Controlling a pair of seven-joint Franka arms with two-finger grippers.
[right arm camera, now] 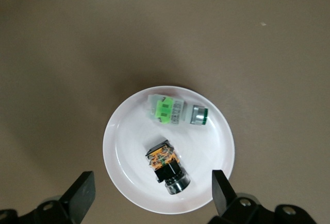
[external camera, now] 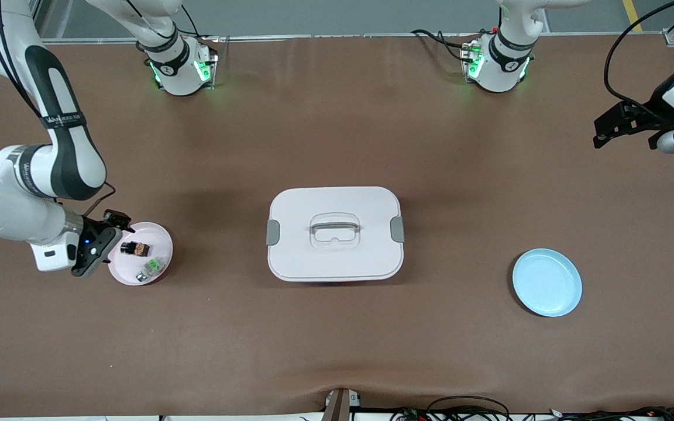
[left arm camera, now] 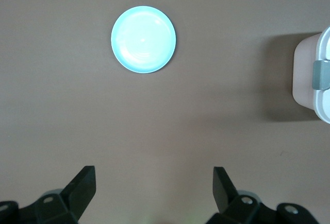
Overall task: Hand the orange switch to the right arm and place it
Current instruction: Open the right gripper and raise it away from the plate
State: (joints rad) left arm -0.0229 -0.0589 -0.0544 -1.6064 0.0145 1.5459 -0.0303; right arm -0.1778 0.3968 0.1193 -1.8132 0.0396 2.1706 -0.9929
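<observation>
Both grippers' jaws are standing apart: right gripper point(right arm camera: 149, 195) hovering over orange switch point(right arm camera: 166, 166) lying in pink dish point(right arm camera: 121, 147); left gripper point(left arm camera: 154, 190) waiting.

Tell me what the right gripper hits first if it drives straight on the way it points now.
Most likely the orange switch, lying on the pink plate. The open right gripper points down at it, though how far above it hangs is unclear.
</observation>
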